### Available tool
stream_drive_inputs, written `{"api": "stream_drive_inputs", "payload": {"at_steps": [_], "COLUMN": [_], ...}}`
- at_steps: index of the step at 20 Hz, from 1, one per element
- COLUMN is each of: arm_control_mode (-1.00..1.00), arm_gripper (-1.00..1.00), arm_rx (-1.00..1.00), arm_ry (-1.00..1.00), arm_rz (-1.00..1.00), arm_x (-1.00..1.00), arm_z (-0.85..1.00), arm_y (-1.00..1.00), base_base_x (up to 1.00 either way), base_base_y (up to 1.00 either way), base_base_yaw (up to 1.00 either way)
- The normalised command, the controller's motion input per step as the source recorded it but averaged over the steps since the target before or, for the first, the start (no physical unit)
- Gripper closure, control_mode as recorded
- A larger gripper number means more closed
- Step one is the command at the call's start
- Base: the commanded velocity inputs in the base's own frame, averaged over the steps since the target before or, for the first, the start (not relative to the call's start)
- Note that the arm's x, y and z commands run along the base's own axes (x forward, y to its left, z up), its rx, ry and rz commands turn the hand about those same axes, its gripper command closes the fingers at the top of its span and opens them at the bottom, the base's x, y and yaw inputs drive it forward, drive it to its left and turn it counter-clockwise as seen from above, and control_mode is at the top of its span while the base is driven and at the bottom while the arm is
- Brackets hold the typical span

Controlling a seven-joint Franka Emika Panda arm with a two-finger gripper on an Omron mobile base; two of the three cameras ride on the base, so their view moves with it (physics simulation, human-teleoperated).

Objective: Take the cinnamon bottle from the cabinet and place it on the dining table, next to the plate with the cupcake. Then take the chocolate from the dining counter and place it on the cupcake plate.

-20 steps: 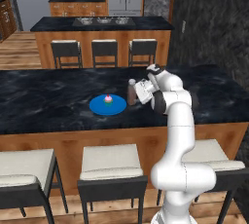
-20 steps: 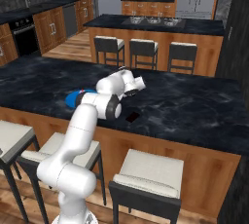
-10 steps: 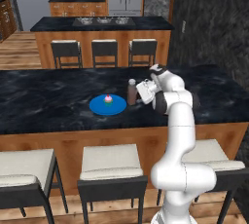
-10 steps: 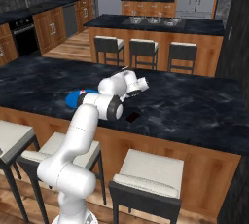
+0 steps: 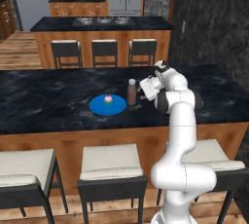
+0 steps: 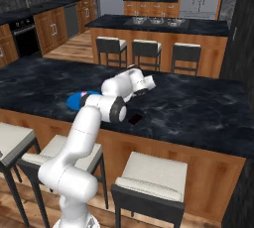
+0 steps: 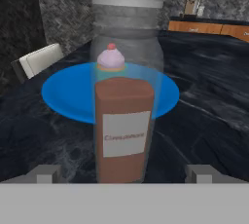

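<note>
Here, your two-finger gripper [image 7: 124, 173] stands released, fingers spread either side of the clear brown-filled cinnamon bottle [image 7: 125, 79], upright on the dark marble table [image 5: 48, 101], beside the blue round cupcake plate [image 5: 108, 105].

Even, soft rendered light fills the kitchen, with no glare or hard shadows. The base views are coarse and slightly blurred. The hand view's close bottle [image 7: 125, 82] looks soft-edged.
</note>
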Motion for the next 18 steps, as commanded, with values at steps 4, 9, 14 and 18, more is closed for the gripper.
{"api": "stream_drive_inputs", "payload": {"at_steps": [4,9,14,18], "arm_control_mode": [-1.0,-1.0,-1.0,-1.0], "arm_gripper": [-1.0,-1.0,-1.0,-1.0], "arm_rx": [-0.02,-0.08,-0.13,-0.12], "arm_ry": [0.02,0.07,0.06,0.07], "arm_rz": [-0.13,-0.18,-0.27,-0.28], "arm_x": [-0.19,-0.36,-0.47,-0.53], "arm_z": [0.34,0.22,0.09,0.09], "arm_y": [-0.04,0.0,0.01,0.02], "base_base_x": [0.0,0.0,0.0,0.0], "base_base_y": [0.0,0.0,0.0,0.0], "base_base_yaw": [0.0,0.0,0.0,0.0]}}
